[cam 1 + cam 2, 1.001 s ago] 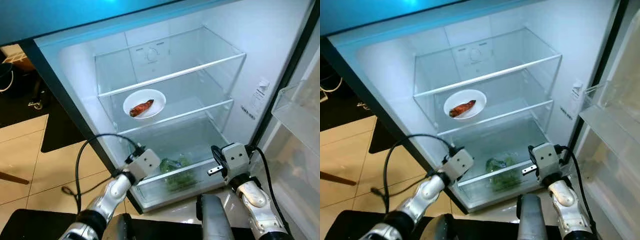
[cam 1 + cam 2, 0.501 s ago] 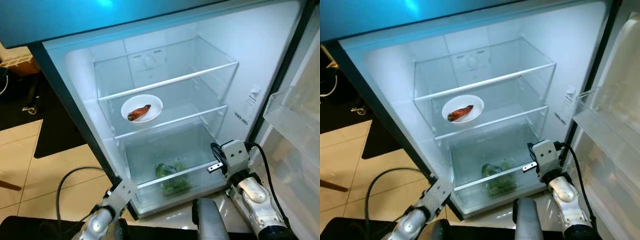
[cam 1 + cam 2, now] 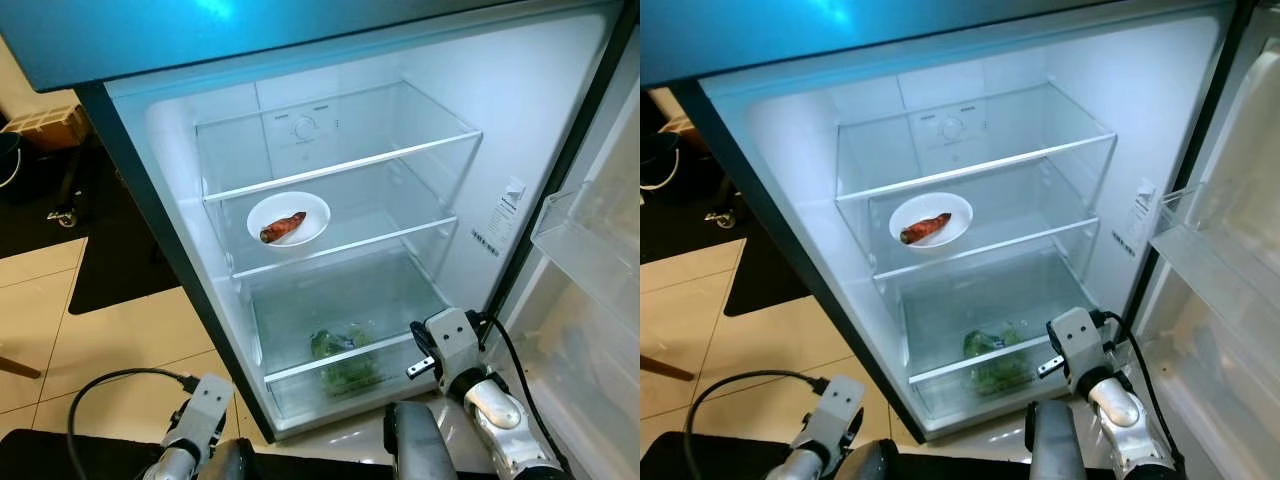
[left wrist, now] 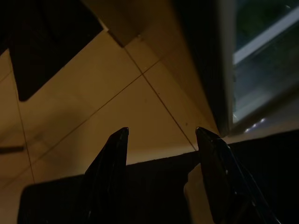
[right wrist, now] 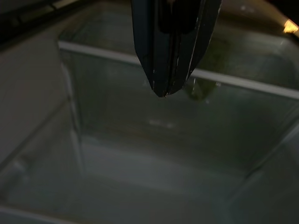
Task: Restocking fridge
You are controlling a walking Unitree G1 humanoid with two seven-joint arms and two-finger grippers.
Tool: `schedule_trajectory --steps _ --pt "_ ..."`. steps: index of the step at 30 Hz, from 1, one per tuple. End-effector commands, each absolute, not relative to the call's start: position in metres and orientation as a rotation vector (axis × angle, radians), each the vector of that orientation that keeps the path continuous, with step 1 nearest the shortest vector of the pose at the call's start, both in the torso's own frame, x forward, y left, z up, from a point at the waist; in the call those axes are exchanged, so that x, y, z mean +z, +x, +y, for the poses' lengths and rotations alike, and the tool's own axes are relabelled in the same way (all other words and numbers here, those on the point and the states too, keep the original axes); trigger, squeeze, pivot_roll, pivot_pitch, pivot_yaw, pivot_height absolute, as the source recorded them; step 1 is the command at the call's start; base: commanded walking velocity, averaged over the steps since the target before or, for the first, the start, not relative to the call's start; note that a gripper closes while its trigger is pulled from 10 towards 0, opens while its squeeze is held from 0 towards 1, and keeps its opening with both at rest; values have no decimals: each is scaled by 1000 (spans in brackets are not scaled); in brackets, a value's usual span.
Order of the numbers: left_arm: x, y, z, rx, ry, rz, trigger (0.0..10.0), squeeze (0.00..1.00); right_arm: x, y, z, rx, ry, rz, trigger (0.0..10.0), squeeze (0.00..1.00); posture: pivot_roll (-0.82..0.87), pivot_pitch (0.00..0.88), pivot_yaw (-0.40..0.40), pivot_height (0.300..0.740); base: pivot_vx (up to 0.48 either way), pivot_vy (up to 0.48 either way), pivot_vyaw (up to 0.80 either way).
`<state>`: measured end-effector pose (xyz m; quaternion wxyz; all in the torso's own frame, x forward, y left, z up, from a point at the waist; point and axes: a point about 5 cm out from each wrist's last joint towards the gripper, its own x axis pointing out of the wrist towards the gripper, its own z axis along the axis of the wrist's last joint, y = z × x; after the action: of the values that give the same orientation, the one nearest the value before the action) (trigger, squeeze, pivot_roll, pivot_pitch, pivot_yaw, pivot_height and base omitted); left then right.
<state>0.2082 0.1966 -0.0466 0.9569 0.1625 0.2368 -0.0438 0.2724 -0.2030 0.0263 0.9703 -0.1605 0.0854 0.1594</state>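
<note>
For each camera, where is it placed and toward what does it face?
Head stereo pair: looks down into the open fridge; plate, greens, both arms visible.
Left wrist: faces the tiled floor beside the fridge; left gripper open.
Right wrist: faces the crisper drawer; right gripper shut.
Shared: the crisper drawer.

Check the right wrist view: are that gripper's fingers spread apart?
No, the right gripper has its two black fingers pressed together to a single tip, over the clear drawer.
</note>
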Motion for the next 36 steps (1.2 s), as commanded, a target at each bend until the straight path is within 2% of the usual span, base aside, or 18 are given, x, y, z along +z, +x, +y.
schedule_trajectory --steps 1,5,16,20,36 --pt "-47 204 205 -49 295 476 10000 0 17 267 -197 353 -329 205 10000 0 -112 47 98 526 0 0 0" --pt "-40 207 206 -22 249 409 10000 0 11 267 -196 356 -317 263 10000 0 -112 47 95 526 0 0 0" --pt "-21 225 208 25 230 274 10000 0 9 269 -189 381 -279 269 10000 0 -99 47 85 526 0 0 0" --pt "-8 237 209 54 206 200 10000 0 10 271 -186 395 -253 263 10000 0 -90 42 77 546 0 0 0" --pt "-19 224 216 159 103 258 10000 0 7 272 -186 410 -251 282 10000 0 -80 40 61 616 0 0 0"
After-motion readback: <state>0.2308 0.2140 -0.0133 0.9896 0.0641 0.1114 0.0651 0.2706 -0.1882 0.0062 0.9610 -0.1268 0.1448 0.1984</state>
